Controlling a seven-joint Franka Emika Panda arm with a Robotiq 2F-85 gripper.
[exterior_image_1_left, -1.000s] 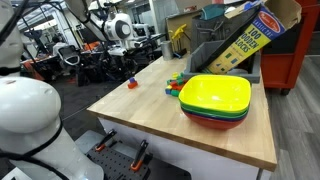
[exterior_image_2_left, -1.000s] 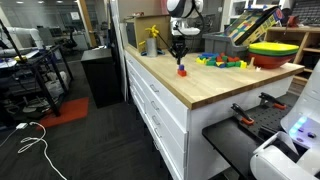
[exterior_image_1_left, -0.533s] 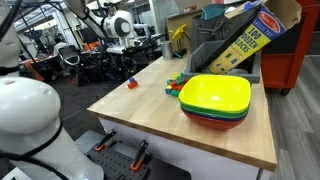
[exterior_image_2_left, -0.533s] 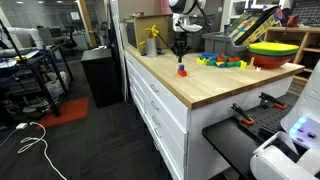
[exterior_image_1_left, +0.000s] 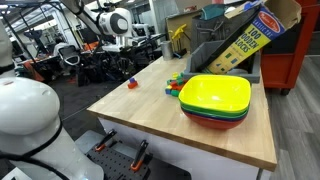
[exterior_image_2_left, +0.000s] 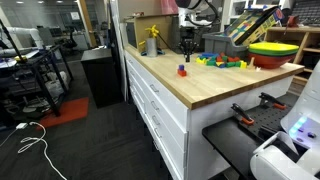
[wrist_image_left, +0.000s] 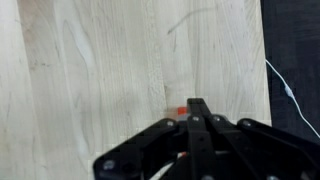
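A small red block (exterior_image_1_left: 131, 83) (exterior_image_2_left: 182, 70) with a blue one on top stands on the wooden table (exterior_image_1_left: 150, 118) (exterior_image_2_left: 205, 90), near its edge. My gripper (exterior_image_2_left: 186, 45) (exterior_image_1_left: 125, 58) hangs above the block, clear of it, with the jaws shut and nothing between them. In the wrist view the closed fingertips (wrist_image_left: 197, 104) point down at the bare wood. Only a sliver of the red block (wrist_image_left: 181, 111) shows beside them; the fingers hide the rest.
A stack of yellow, green and red bowls (exterior_image_1_left: 215, 98) (exterior_image_2_left: 272, 52) sits at one end of the table. Several coloured blocks (exterior_image_1_left: 176, 82) (exterior_image_2_left: 222, 61) lie beside it, with a tilted block box (exterior_image_1_left: 250, 40) behind. A metal cup holding a yellow toy (exterior_image_2_left: 152, 40) stands at the far corner.
The gripper has risen and drifted sideways away from the red block, staying shut. The block has not moved.
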